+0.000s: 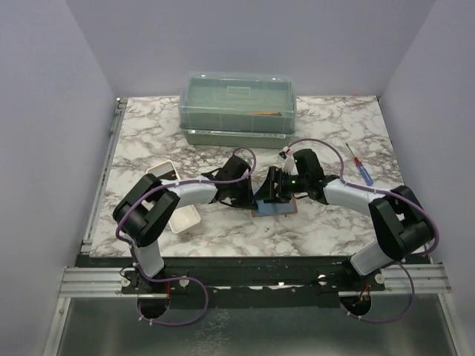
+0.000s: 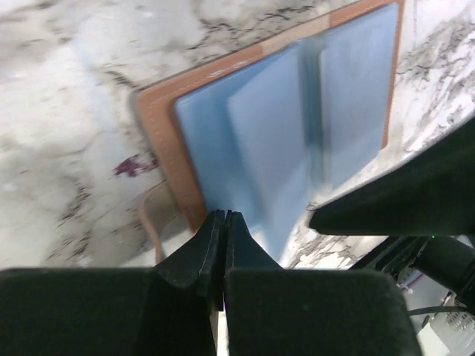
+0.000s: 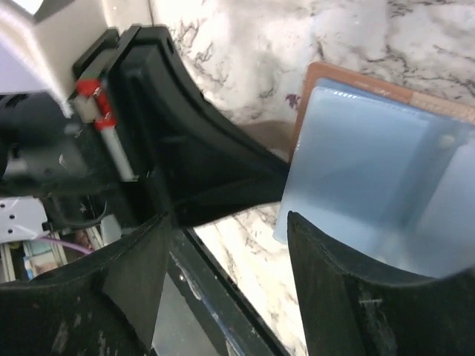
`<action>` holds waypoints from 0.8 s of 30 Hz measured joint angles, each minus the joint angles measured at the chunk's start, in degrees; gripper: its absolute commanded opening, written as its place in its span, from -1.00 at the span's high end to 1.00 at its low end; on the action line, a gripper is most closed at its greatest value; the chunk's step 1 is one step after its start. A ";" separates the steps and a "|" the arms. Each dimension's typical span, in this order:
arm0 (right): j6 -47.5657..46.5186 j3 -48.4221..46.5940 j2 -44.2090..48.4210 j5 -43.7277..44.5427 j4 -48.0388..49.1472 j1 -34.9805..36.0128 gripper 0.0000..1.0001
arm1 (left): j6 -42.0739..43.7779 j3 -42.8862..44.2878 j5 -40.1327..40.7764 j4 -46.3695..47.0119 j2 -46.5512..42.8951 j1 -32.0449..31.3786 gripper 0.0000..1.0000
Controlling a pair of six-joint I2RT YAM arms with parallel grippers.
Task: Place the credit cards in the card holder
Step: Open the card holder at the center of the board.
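The left gripper (image 2: 221, 222) is seen with its fingers pressed together, the tips set at the near edge of the card holder (image 2: 297, 133); whether anything is pinched between them cannot be told. The right gripper (image 3: 226, 245) is held with its fingers apart and nothing visibly between them, hanging just over the same holder from the other side. The holder lies open and flat on the marble table (image 1: 334, 222) between the two arms, bluish lining up and brown border showing around it. It is judged light and soft, likely to slide or fold shut unless pinned at the brown border. The credit cards are expected to be thin, stiff and slippery, best taken by their long edges and slid in flat. No card can be made out with certainty: the pocket edges are blurred in the left wrist view, and the white tray (image 1: 185, 219) is partly hidden by the left arm.
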State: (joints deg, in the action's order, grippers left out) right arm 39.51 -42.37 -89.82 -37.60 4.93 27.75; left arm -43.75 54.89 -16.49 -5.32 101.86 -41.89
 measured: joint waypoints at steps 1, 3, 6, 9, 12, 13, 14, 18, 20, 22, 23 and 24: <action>-0.35 -0.11 0.85 0.48 -0.85 0.00 -0.44 | 0.04 -0.42 0.11 -0.09 -0.52 0.26 0.92; -1.51 -0.63 3.39 3.45 -4.59 0.13 -0.45 | 0.07 -1.40 0.61 -0.98 -1.73 1.09 0.78; -4.11 -1.73 6.84 9.11 -10.69 -0.81 -0.44 | 0.11 -2.60 1.11 -2.71 -4.13 2.80 0.72; -5.97 -2.14 8.15 15.28 -15.72 -1.57 -0.42 | 0.13 -2.67 1.46 -3.96 -6.93 3.96 0.73; -6.86 -2.08 8.15 19.78 -19.50 -1.88 -0.38 | 0.09 -2.05 1.31 -4.00 -8.39 3.89 0.74; -7.04 -2.08 8.15 20.59 -20.17 -1.88 -0.37 | 0.09 -1.81 1.14 -4.02 -8.41 3.89 0.74; -7.17 -2.08 8.15 21.16 -20.59 -1.88 -0.36 | 0.07 -1.66 0.90 -4.04 -8.41 3.89 0.74; -7.52 -2.01 8.04 22.64 -21.35 -1.88 -0.34 | 0.07 -1.07 -0.42 -4.24 -8.44 3.89 0.74; -7.65 -1.88 7.87 23.08 -21.33 -1.88 -0.34 | 0.02 -0.79 -1.14 -4.24 -8.46 3.89 0.73; -7.67 -1.73 7.54 23.56 -21.33 -1.88 -0.34 | -0.07 -0.46 -1.84 -4.22 -8.48 3.89 0.71; -7.69 -1.64 7.32 23.87 -21.35 -1.88 -0.34 | -0.15 -0.28 -2.25 -4.22 -8.55 3.82 0.71; -7.74 -1.53 7.10 24.22 -21.35 -1.88 -0.34 | -0.20 -0.07 -2.67 -4.17 -8.72 3.61 0.71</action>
State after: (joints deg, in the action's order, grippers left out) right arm 31.77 -43.90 -82.72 -13.39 -16.43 25.87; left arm -43.94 54.83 -19.16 -9.50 93.14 -38.28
